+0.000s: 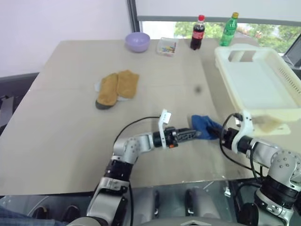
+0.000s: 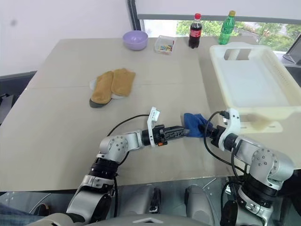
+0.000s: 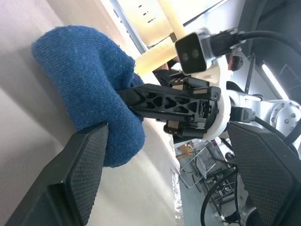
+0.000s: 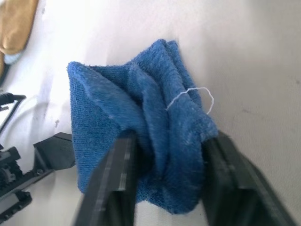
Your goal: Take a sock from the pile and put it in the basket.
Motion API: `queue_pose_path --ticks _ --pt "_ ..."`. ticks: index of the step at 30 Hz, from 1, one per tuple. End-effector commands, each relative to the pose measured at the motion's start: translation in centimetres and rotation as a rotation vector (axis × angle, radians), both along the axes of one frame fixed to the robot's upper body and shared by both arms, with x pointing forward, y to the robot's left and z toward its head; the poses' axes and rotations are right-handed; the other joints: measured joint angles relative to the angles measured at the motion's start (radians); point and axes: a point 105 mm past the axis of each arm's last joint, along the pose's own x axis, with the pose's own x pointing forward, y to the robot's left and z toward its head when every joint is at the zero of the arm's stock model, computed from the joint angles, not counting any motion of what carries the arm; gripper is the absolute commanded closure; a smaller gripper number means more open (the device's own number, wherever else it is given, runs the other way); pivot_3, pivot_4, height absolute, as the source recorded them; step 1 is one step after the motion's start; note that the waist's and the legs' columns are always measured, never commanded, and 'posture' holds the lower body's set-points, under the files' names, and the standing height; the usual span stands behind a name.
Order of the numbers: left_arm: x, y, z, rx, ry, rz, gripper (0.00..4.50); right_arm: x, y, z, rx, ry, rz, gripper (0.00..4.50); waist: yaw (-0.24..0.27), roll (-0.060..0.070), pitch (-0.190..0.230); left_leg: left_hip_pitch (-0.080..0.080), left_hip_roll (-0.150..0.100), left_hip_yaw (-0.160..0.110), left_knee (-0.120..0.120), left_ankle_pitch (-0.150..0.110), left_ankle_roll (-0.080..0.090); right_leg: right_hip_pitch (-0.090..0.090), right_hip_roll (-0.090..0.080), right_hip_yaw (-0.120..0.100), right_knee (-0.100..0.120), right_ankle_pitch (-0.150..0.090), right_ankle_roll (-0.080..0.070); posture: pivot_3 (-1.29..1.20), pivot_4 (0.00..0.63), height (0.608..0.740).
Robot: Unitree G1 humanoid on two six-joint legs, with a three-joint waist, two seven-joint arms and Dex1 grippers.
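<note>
From the left eye view we see our left gripper lying level over the beige table, its fingers pointing toward the blue sock just past their tips. Our right gripper comes at the same sock from the opposite side, and the sock sits bunched between the two. Beyond the right gripper, close by, stands the cream basket, its near rim just above that wrist. Well beyond the left gripper lies the pile of mustard-tan socks, a dark sole showing at its near end. Farther off sit a lilac bowl, a small clear box, a cola bottle and a green bottle.

In the right eye view the layout matches: the blue sock between both grippers, the basket alongside the right arm.

In the left wrist view our left fingers stand wide apart; one pad touches the sock's edge, but nothing is gripped. Across the sock, the right gripper's fingers press into the fabric.

In the right wrist view our right fingers have pinched in on the blue sock, which bulges folded between them. A loose white thread lies on the fabric.
</note>
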Motion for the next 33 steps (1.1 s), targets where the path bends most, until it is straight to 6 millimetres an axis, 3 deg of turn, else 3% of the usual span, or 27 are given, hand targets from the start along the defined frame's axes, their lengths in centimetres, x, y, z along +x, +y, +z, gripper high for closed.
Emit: queue_pose_path --ticks 1,8,10,13,18,23,27,29,33 --pt "-0.2 0.4 -0.3 0.011 0.007 0.011 0.16 -0.5 1.1 -0.8 0.079 0.044 0.032 4.24 -0.006 0.001 0.000 0.000 0.000 0.000 0.000 0.000 0.000 0.000 0.000 0.000 0.000 0.000 0.000 0.00 0.150 0.740" --pt "0.0 0.9 -0.1 0.031 -0.049 0.034 0.16 0.1 0.8 -0.4 0.189 0.038 -0.025 4.38 -0.009 0.001 -0.001 0.002 0.002 0.002 0.000 0.000 0.000 0.000 0.001 0.003 0.002 0.000 0.000 0.00 0.150 0.740" --pt "0.0 1.4 0.3 0.069 -0.142 0.048 0.16 0.2 0.7 -0.1 0.174 0.024 -0.031 4.38 -0.009 0.001 0.000 0.002 0.002 0.002 0.000 0.000 0.000 0.000 0.002 0.003 0.002 0.000 -0.001 0.00 0.150 0.740" --pt "1.0 2.9 1.5 0.174 -0.402 0.134 0.16 0.4 0.7 0.8 0.163 -0.013 -0.025 4.38 -0.009 0.002 0.000 0.002 0.003 0.002 -0.001 0.000 0.000 -0.001 0.002 0.003 0.002 0.001 -0.002 0.00 0.150 0.740" --pt "0.9 4.4 2.6 0.330 -0.808 0.154 0.16 0.6 0.7 1.0 0.148 -0.012 -0.020 4.38 -0.003 0.005 0.001 -0.001 0.003 0.002 -0.001 0.001 -0.002 -0.003 0.000 0.003 0.000 0.000 -0.007 0.00 0.150 0.740" --pt "-0.7 4.7 2.8 0.327 -0.981 0.128 0.16 0.8 0.3 2.0 0.129 -0.051 0.013 4.38 -0.003 0.007 0.003 -0.005 0.000 0.002 -0.002 0.003 -0.005 -0.006 -0.007 0.002 -0.002 0.001 -0.006 0.00 0.150 0.740" --pt "-1.7 4.7 2.1 0.333 -1.010 0.081 0.16 1.2 -0.6 4.2 0.092 -0.128 0.049 4.38 -0.003 0.013 0.006 -0.005 -0.002 0.002 -0.002 0.000 0.000 -0.006 -0.011 0.001 -0.002 0.002 -0.004 0.00 0.150 0.740" --pt "-1.9 4.3 2.8 0.289 -1.010 0.084 0.16 1.7 -0.9 6.4 0.080 -0.198 0.080 4.38 -0.003 0.015 0.008 -0.005 -0.003 0.002 -0.002 0.000 0.001 -0.006 -0.010 0.000 -0.002 0.003 -0.004 0.00 0.150 0.740" --pt "-2.0 3.4 4.5 0.214 -1.035 0.101 0.16 2.0 -2.0 8.7 0.032 -0.248 0.117 4.38 -0.001 0.014 0.009 -0.005 -0.002 0.001 -0.001 0.000 0.002 -0.005 -0.004 -0.001 -0.002 0.003 -0.003 0.00 0.150 0.740"
